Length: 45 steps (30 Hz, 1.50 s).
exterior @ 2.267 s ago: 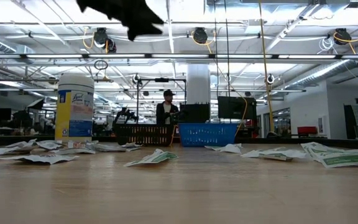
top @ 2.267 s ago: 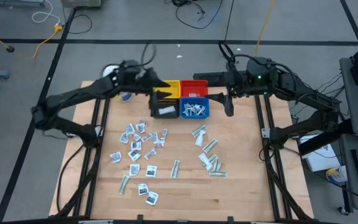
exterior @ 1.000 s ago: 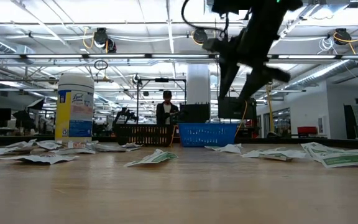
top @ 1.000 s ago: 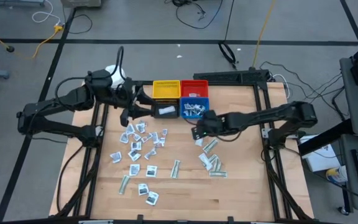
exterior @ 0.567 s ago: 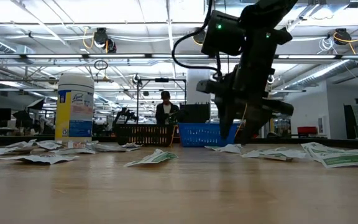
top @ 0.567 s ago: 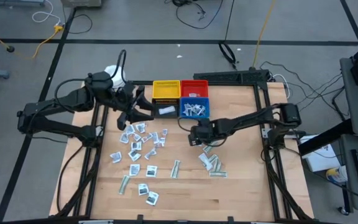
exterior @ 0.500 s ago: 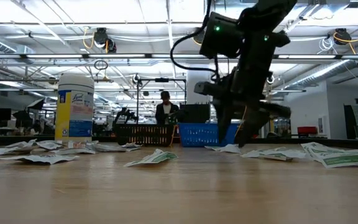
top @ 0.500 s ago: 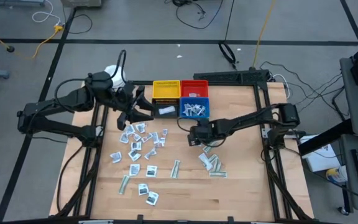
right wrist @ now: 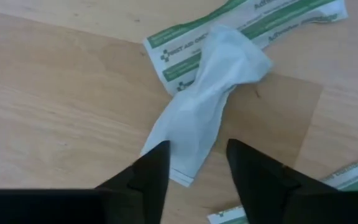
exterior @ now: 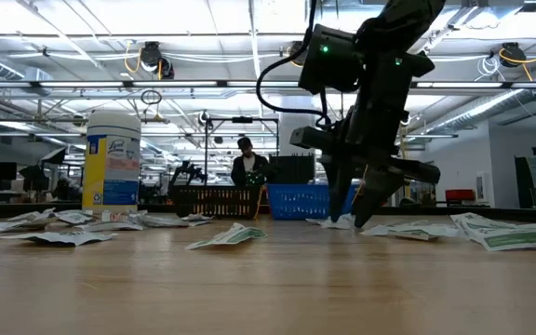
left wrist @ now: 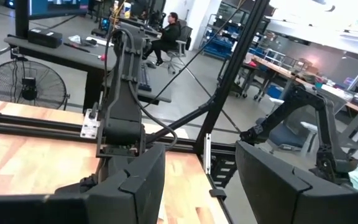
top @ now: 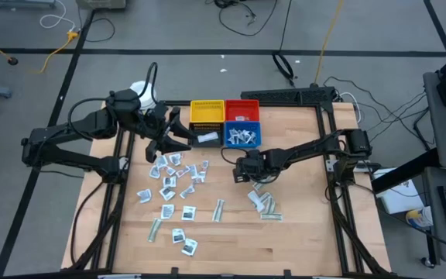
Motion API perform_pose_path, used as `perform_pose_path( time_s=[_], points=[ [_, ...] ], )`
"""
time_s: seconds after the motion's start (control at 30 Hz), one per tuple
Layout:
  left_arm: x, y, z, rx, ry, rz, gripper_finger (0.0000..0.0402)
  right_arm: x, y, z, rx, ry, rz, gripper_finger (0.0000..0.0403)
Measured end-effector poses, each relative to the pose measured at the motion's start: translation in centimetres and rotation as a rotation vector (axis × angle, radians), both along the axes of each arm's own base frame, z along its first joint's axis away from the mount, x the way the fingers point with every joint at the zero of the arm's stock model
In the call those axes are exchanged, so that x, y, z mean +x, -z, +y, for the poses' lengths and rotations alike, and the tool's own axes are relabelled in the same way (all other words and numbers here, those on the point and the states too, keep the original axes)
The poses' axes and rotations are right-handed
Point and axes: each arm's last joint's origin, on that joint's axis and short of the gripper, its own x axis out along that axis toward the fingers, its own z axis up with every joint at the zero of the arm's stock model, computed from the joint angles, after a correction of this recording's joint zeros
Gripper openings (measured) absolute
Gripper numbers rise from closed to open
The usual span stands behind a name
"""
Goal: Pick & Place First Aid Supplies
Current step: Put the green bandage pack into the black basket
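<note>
Many small white first aid packets lie flat on the wooden table: one cluster at left [top: 174, 177] and long strips at right [top: 263, 200]. My right gripper [top: 241, 174] points steeply down over the right group, fingers open. A crumpled white packet [right wrist: 197, 118] has its near end between the fingertips [right wrist: 197, 177]. That packet lies partly across a green-printed strip [right wrist: 260, 18]. My left gripper [top: 178, 133] hangs level above the table beside the black bin [top: 206, 138], open and empty [left wrist: 201, 180]. My right gripper comes at the crumpled white packet from above, slanting, with one fingertip [right wrist: 151, 171] over a corner of the packet's near end [right wrist: 179, 168] and the other beside it. Whether the fingers touch the packet cannot be told. The packet lies on the table.
Yellow [top: 207, 112], red [top: 242, 108], blue [top: 242, 136] and black bins stand together at the far middle; the blue one holds packets. A white-lidded jar [exterior: 112, 163] stands at the far left. Bare wood lies along the near edge [top: 231, 248]. A person sits in the room beyond [exterior: 247, 163].
My right gripper has come down from well above the table and a little toward the near edge, tipping more steeply, until its fingertips stand at the table by the white packet. The packets have kept their places.
</note>
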Motion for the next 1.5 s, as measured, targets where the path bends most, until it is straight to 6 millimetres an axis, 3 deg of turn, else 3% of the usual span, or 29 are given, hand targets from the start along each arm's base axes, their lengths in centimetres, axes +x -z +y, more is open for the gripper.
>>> perform_pose_path(
  time_s=[0.27, 0.33, 0.6, 0.8, 1.0, 1.3, 1.5],
  points=[
    [0.0, 0.0, 0.0, 0.0, 0.0, 0.0, 0.02, -0.1, 0.3, 0.0, 0.015, -0.02, -0.006, 0.0019],
    [0.0, 0.0, 0.0, -0.003, 0.001, 0.0, 0.02, -0.1, 0.4, -0.1, 0.016, -0.023, -0.005, 0.0007],
    [0.0, 0.0, 0.0, -0.003, 0.002, 0.0, 0.02, -0.4, -0.7, -0.6, 0.061, -0.056, -0.04, 0.0001],
    [0.0, 0.0, 0.0, -0.003, 0.002, 0.0, 0.02, -1.6, -5.8, -1.0, 0.023, -0.111, -0.189, 0.0001],
    [0.0, 0.0, 0.0, 0.001, 0.0, -0.001, 0.02, -3.3, -9.4, -1.2, -0.041, -0.114, -0.285, 0.0],
    [0.0, -0.1, 0.0, -0.005, -0.001, -0.005, 0.02, -3.8, -10.3, -1.3, -0.143, -0.216, -0.289, 0.0006],
    [0.0, -0.1, 0.0, -0.023, -0.003, -0.001, 0.02, -3.4, -10.4, -1.5, -0.206, -0.333, -0.307, 0.0072]
  ],
)
